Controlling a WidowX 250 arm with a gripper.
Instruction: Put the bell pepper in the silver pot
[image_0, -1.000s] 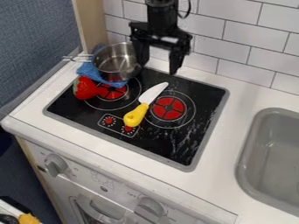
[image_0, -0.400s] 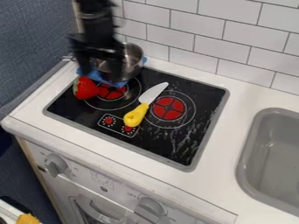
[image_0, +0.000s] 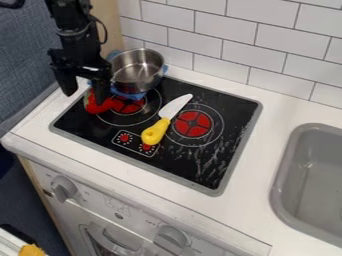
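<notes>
The gripper (image_0: 85, 95) hangs at the upper left, its two fingers spread apart with nothing seen gripped. One finger overlaps the red bell pepper-like object (image_0: 97, 106), which looks like a strawberry, at the stove's left edge. Just right of the gripper, the silver pot (image_0: 137, 75) stands at the stove's back left corner, on or against a blue cloth (image_0: 131, 95). The pot's inside looks bare, and its handle is hidden behind the gripper.
A toy knife with a yellow handle (image_0: 155, 132) lies across the middle of the black stove top (image_0: 200, 172). The grey sink (image_0: 314, 175) is at the right, and a tiled wall (image_0: 234, 40) rises behind the counter.
The gripper has moved left from behind the stove, across the pot, and now hangs over the red object. Pot, knife and red object have stayed where they were.
</notes>
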